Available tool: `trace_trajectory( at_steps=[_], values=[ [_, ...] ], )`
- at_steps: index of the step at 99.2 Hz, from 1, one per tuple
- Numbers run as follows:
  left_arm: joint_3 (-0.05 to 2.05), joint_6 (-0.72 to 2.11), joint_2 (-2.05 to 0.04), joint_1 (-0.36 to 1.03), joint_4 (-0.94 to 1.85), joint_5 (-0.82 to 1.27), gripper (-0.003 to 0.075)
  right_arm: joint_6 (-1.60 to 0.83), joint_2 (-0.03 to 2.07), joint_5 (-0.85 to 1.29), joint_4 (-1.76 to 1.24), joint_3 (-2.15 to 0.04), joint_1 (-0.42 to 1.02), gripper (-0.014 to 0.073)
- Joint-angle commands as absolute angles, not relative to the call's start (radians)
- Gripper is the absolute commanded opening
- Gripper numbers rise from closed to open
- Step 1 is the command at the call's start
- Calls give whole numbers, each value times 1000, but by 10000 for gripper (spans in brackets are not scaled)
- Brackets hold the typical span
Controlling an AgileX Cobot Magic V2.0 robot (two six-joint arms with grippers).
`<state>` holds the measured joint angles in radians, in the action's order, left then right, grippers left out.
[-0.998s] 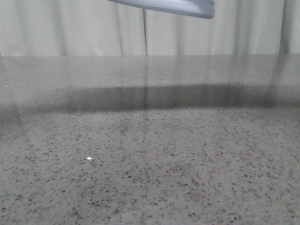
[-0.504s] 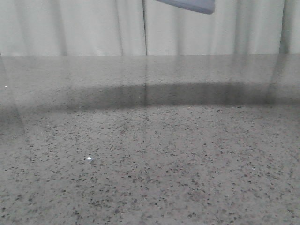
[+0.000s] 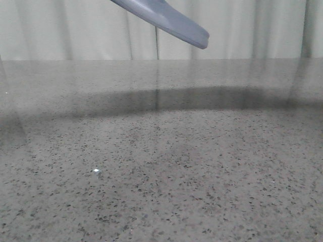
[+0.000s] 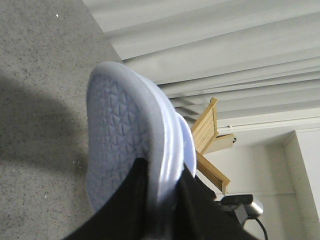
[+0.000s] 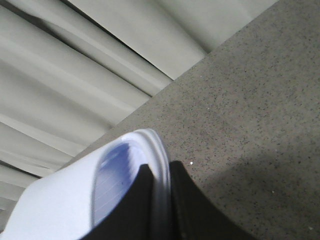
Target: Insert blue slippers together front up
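Note:
In the front view one pale lavender-blue slipper (image 3: 169, 20) hangs tilted in the air at the top, its low end toward the right; neither gripper shows there. In the left wrist view my left gripper (image 4: 161, 182) is shut on the edge of a blue slipper (image 4: 120, 135), whose triangle-patterned sole faces the camera. In the right wrist view my right gripper (image 5: 160, 175) is shut on the rim of the other blue slipper (image 5: 60, 200), whose ribbed footbed shows beside the strap. Both slippers are held well above the table.
The speckled grey table (image 3: 161, 166) spans the front view, with a pale curtain (image 3: 75, 30) behind its far edge. A wooden frame (image 4: 210, 145) and a small black device (image 4: 240, 205) show beyond the slipper in the left wrist view.
The slipper at the top of the front view has swung down and to the left, now tilted steeply with more of it in view.

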<state>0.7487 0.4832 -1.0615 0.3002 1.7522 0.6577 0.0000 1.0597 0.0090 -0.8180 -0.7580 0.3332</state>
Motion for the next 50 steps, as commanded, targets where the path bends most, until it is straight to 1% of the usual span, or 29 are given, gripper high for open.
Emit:
trace_trajectory(
  at_steps=[1, 36, 50],
  values=[
    [777, 476, -1049, 318, 1831, 884, 27, 0, 1078, -13, -836, -789, 370, -107],
    [777, 494, -1049, 318, 1831, 919, 27, 0, 1135, -129, -798, -790, 512, -107],
    [777, 494, -1049, 318, 1831, 919, 27, 0, 1135, -142, -786, -796, 535, -107]
  ],
)
